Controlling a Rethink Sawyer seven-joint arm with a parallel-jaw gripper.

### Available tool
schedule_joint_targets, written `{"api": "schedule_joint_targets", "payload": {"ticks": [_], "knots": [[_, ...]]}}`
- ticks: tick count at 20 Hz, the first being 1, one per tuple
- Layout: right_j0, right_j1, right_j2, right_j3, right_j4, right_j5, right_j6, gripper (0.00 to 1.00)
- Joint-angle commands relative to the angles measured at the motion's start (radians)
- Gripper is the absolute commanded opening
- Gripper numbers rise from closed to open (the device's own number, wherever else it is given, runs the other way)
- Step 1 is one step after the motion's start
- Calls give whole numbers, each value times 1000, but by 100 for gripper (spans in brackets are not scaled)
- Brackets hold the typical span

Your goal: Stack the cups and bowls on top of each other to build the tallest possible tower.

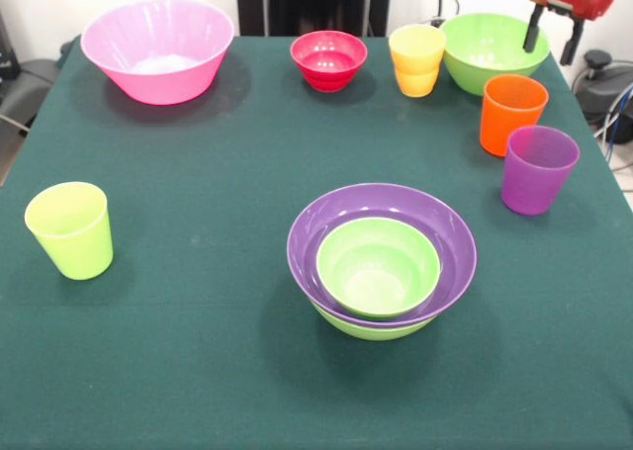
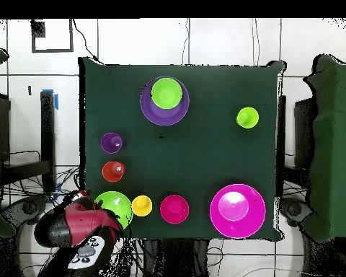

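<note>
Front view: my gripper (image 1: pixel 554 37) hangs spread and empty over the lime green plastic bowl (image 1: pixel 492 46) far right; descend straight onto its rim, then carry it to the purple-and-green nested tower (image 1: pixel 381 260) at near centre.

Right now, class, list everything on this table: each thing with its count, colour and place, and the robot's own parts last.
Stack of bowls: three nested, lime green under purple with a smaller lime green inside; near middle of the table in the front view.
Pink bowl: one, large, far left corner, standing alone.
Red bowl: one, small, far edge, centre.
Lime green bowl: one, far right corner, under the tool.
Yellow-orange cup: one, between the red and green bowls.
Orange cup: one, right side.
Purple cup: one, translucent, just nearer than the orange cup.
Lime green cup: one, left side, alone.
Table: one, dark green cloth.
Tool: one, red and black, open, empty, over the far right corner.
</note>
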Motion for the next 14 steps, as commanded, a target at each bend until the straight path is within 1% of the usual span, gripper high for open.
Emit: {"api": "schedule_joint_targets", "payload": {"ticks": [1,8,14], "knots": [[-7,63,69,21,-36,-52,90,100],[-6,91,63,17,-40,-71,88,100],[-23,121,67,26,-56,-101,87,100]]}}
